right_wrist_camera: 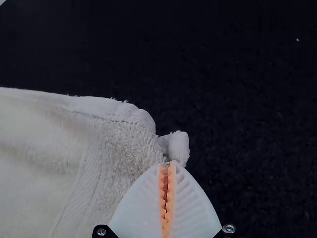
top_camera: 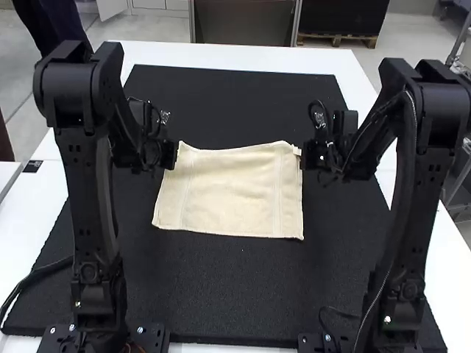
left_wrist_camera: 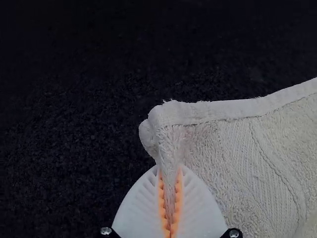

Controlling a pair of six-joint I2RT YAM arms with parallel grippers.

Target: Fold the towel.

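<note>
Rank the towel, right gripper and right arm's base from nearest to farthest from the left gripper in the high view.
1. Towel: corner in the left gripper's jaws.
2. Right gripper: at the towel's other far corner.
3. Right arm's base: near side, at the right.

1. The left gripper (top_camera: 174, 156) is holding the towel (left_wrist_camera: 237, 163) at one corner.
2. Its two white, ribbed fingers (left_wrist_camera: 141, 203) are standing close together, and a pinched part of the towel is going between the orange pads (left_wrist_camera: 162, 208).
3. Just beyond the fingertips, the corner is bunching a little, and a small rolled piece is sticking out beside it.
4. The hem (left_wrist_camera: 237, 108) is running away from this corner in a soft wave.
5. A ribbed band (left_wrist_camera: 252, 173) is crossing the towel near the corner.
6. The dark mat (left_wrist_camera: 74, 124) is lying beside the towel.
</note>
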